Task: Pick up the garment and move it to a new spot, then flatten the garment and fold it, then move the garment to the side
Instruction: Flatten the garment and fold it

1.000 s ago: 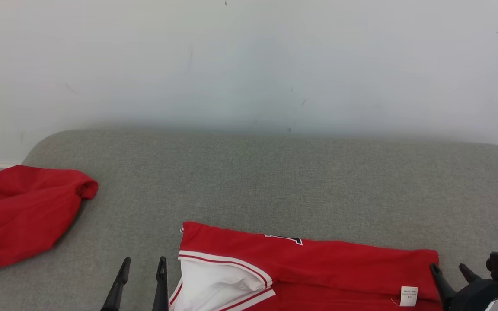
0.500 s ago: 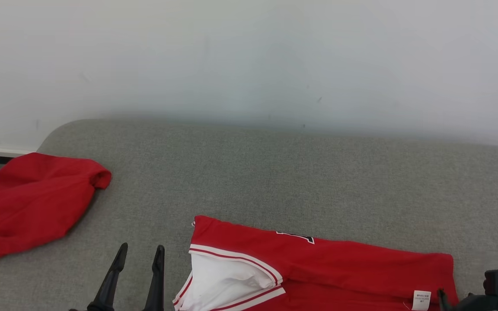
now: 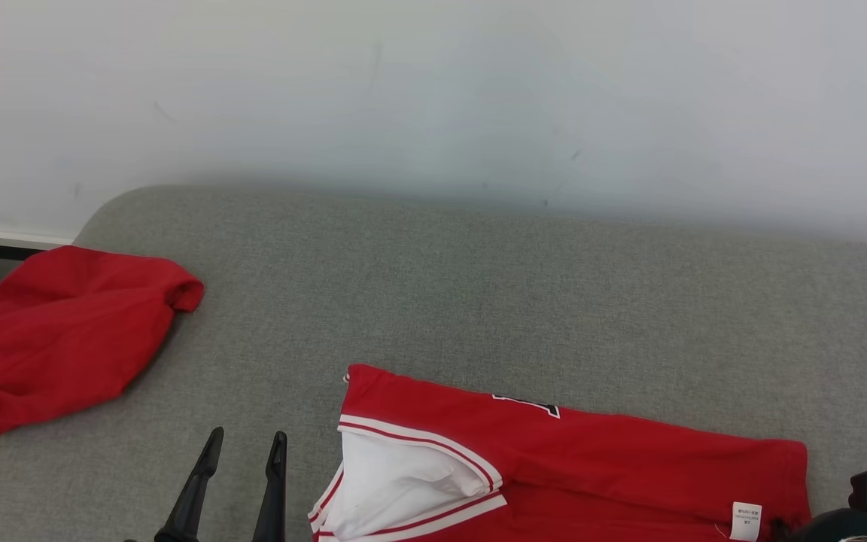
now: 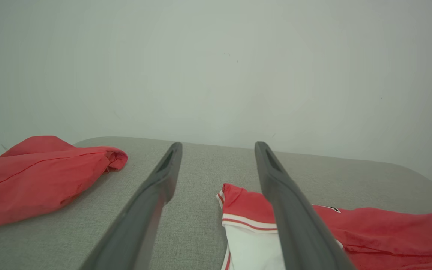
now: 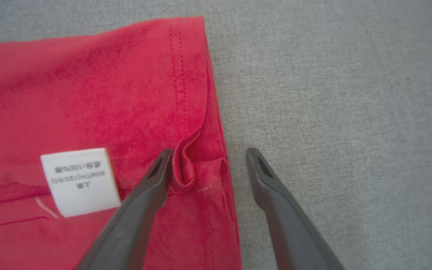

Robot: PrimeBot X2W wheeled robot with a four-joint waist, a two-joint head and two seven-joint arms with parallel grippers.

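So the red jersey (image 3: pixel 591 467) lies sideways, an arm at each end: right gripper (image 5: pixel 209 153) gaping empty astride its hem edge, left gripper (image 3: pixel 247 435) gaping empty just beside its white-trimmed end.

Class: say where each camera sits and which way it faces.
Head view: on the head, facing forward and down at grey cushion, red jersey, wall; left tool lower left.
Left wrist view: on that wrist, facing across the cushion to the wall; its open fingers.
Right wrist view: on that wrist, facing down at the jersey's hem and care label; right tool open.
Shared: head and left wrist views both show the other red garment.
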